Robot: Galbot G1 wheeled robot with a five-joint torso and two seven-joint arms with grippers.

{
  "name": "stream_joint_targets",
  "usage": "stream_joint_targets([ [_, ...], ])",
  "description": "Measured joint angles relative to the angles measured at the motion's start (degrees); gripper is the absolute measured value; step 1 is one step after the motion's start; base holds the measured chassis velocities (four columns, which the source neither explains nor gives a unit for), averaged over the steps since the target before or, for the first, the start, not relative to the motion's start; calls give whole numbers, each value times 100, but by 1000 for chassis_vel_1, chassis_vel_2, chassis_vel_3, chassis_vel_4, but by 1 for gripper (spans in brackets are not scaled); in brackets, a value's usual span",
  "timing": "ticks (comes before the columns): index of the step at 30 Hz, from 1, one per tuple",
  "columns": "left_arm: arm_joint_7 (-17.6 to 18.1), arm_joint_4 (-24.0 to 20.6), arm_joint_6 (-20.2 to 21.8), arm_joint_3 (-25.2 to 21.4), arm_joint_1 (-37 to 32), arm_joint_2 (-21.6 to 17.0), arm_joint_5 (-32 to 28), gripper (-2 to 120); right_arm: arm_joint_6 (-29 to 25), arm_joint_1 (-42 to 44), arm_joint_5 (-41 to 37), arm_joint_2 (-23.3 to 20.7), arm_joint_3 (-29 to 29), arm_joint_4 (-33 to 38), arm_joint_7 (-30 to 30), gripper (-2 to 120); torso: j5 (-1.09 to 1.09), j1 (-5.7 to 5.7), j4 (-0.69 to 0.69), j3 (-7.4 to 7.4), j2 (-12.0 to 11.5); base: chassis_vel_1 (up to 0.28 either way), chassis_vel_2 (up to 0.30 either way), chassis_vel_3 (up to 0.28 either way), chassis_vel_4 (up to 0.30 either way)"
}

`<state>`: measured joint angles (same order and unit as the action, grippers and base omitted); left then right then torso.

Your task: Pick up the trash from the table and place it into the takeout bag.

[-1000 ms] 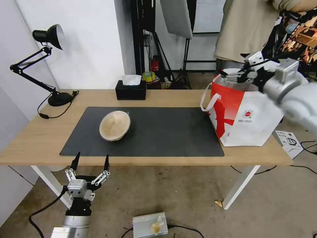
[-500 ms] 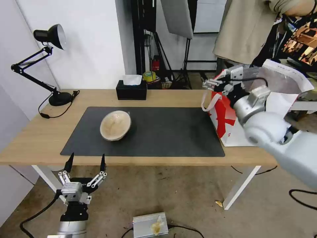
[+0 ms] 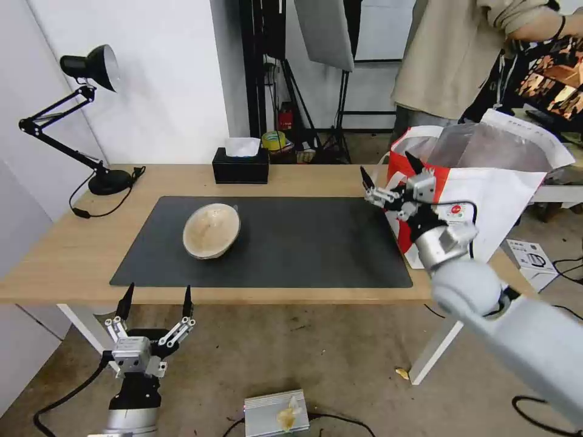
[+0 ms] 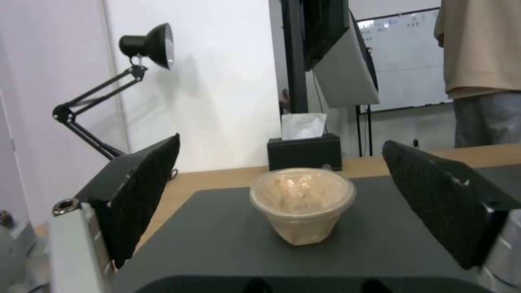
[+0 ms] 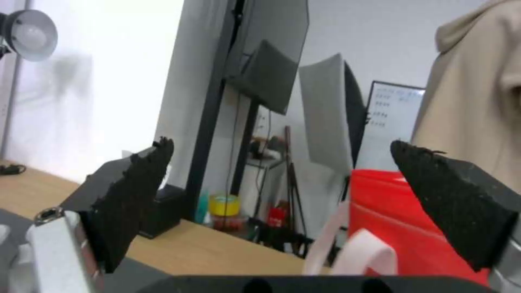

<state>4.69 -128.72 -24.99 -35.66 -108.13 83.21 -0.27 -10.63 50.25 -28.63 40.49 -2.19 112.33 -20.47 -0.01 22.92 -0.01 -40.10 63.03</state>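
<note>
The right gripper (image 3: 388, 169), fingers apart and empty, hovers beside the bag (image 3: 486, 200) at the tabletop's (image 3: 73, 243) right end. The left gripper (image 3: 155, 295), fingers apart, waits below the front edge, facing the pulp bowl (image 3: 211, 230).

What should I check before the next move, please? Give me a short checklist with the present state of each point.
1. Left gripper open and empty: ok.
2. Right gripper open, empty, outside the bag: ok.
3. Beige bowl on the mat, nothing touching it: ok.
4. Bowl lined up between the left fingers in the left wrist view: ok.
5. Bag mouth open, foil lining showing: ok.
6. Other trash inside the bag: cannot tell.
</note>
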Motion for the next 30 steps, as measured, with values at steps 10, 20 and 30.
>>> stream_joint_targets([
  [10,-9,27,-30,49,24,97,96,100,-203,1803,1042,458,-1016,529,306,100,0,-1,0,0,0,0,0,0,0],
  [20,-31,18,-19,61,-30,210,188,100,301,2902,1552,766,-1481,1196,361,100,-1,0,3,0,0,0,0,0,0],
  [30,-156,-56,-45,30,-88,183,190,100,1151,4048,1838,1195,-2444,1739,1033,100,0,-1,0,0,0,0,0,0,0],
])
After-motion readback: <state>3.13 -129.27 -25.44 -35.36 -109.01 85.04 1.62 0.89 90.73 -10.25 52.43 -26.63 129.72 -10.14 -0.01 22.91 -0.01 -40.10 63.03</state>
